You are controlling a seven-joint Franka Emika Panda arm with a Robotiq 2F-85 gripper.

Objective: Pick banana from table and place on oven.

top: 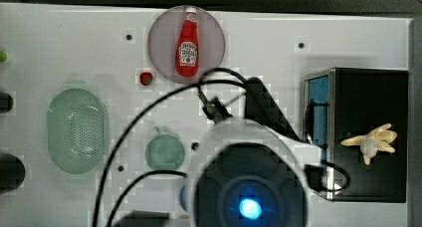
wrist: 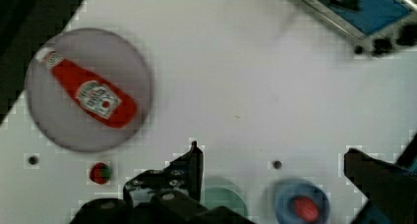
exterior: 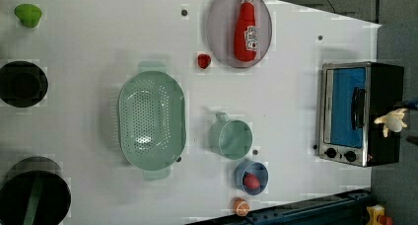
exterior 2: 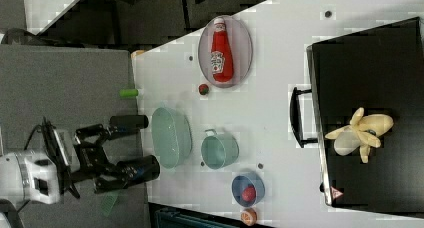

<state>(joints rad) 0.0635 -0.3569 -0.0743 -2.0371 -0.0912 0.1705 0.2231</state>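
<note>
Banana (exterior 2: 361, 132) lay on the oven (exterior 2: 380, 63)
The stubby cream bunch rested on the matte black top; the gripper (exterior 2: 131, 146) hung spread wide, holding nothing.

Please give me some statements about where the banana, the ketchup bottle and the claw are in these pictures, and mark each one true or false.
1. The banana lies on the black top of the oven. True.
2. The ketchup bottle stands upright on the table. False: it lies flat on a round grey plate.
3. The claw is open and holds nothing. True.
4. The small blue bowl has nothing in it. False: a red item sits inside.
5. The green colander sits on the oven. False: it rests on the table.
</note>
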